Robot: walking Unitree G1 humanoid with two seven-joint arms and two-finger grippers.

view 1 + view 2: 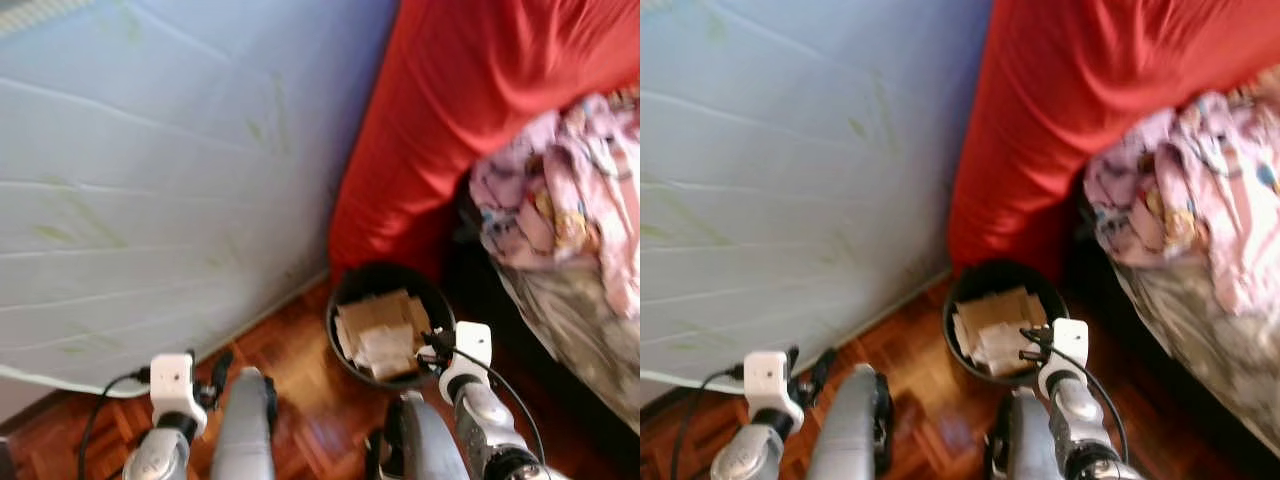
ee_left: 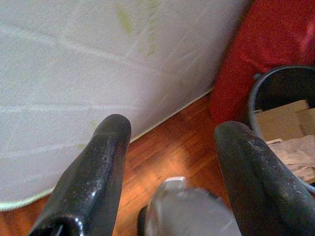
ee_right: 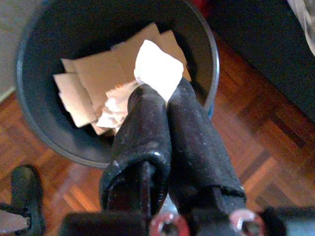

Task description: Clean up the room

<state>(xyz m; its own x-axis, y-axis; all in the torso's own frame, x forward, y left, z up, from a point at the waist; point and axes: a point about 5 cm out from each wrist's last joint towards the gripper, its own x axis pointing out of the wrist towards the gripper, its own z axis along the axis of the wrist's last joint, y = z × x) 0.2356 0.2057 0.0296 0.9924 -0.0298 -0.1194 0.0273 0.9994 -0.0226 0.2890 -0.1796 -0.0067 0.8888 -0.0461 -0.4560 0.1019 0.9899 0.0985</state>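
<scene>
A black round bin (image 1: 342, 300) stands on the parquet floor at the foot of a red cover, with flat cardboard pieces (image 1: 380, 325) and crumpled paper inside. My right gripper (image 3: 166, 96) hangs over the bin (image 3: 29, 113), shut on a small white piece of paper (image 3: 157, 66) that sticks out past its fingertips. In the eye views that gripper (image 1: 434, 346) is at the bin's right rim. My left gripper (image 2: 172, 132) is open and holds nothing. It sits low to the left of the bin, near the pale blue surface.
A large pale blue mattress-like panel (image 1: 150, 150) leans on the left. A red cover (image 1: 450, 100) drapes behind the bin. Pink patterned cloth (image 1: 570, 190) is heaped on a bed at the right. Wooden parquet (image 1: 290, 370) lies between my arms.
</scene>
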